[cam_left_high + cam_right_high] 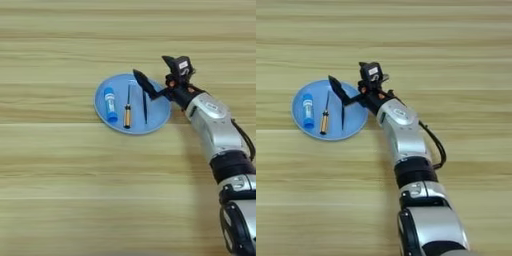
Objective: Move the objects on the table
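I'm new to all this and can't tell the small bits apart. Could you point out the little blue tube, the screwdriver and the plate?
small blue-and-white capped tube (110, 104), left eye view, mid body.
thin amber-handled screwdriver (127, 116), left eye view, amber handle.
round light-blue plate (302, 128), right eye view, bare lower-left rim.
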